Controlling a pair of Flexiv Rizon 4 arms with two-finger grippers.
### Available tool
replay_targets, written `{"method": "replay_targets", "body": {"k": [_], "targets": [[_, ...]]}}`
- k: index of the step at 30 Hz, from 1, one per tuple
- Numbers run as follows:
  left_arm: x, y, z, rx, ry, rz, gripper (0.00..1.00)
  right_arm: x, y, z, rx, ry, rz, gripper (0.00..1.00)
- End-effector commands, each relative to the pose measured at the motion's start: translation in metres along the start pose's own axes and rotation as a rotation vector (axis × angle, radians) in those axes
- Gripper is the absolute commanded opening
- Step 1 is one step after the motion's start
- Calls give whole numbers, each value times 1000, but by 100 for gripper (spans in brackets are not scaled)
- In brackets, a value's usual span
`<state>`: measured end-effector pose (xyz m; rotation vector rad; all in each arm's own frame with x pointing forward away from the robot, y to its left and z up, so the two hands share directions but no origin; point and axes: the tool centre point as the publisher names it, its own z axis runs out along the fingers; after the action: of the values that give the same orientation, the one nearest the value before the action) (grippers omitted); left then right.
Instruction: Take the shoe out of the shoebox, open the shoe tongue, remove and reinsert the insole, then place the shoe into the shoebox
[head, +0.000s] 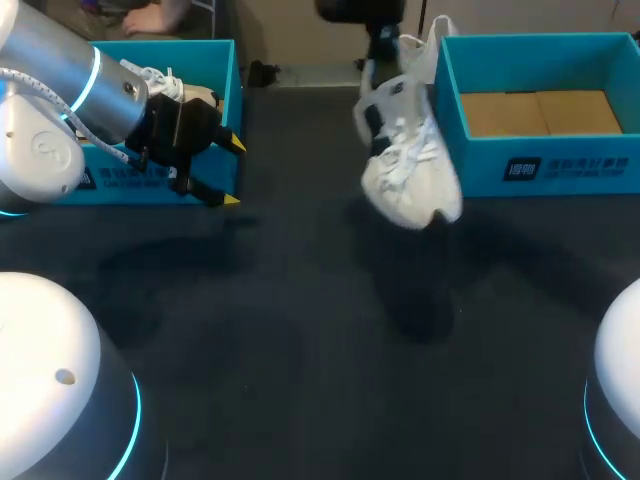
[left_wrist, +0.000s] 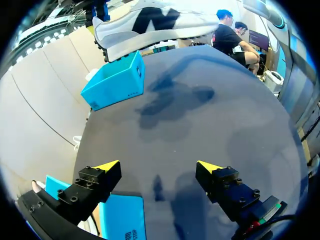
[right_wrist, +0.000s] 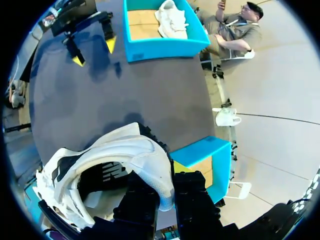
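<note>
- shoe (head: 410, 170) dangles near the desk's (head: 300, 330) back edge, beside the right box (head: 540, 165), right fingers (right_wrist: 167, 187) clamped on its rim
- left fingers (left_wrist: 157, 172) gape empty; I'd set it down before prying

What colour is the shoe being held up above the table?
The shoe is white with black side markings, clearest in the right wrist view.

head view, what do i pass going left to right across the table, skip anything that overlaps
left gripper, open → white shoe, held up in the air → blue shoebox on the right, nothing in it
</note>
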<state>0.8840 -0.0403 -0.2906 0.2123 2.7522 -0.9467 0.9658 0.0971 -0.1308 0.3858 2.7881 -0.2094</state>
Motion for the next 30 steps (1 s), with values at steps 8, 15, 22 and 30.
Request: {"method": "replay_targets", "body": {"k": [8, 15, 22, 30], "targets": [[-1, 0, 0, -4, 1, 0, 100, -59, -93, 17, -53, 0, -101, 0], [-1, 0, 0, -4, 1, 0, 100, -72, -116, 22, -53, 5, -58, 0], [-1, 0, 0, -4, 1, 0, 100, -72, -116, 22, -53, 5, -58, 0], [-1, 0, 0, -4, 1, 0, 100, -72, -116, 22, -53, 5, -58, 0]]}}
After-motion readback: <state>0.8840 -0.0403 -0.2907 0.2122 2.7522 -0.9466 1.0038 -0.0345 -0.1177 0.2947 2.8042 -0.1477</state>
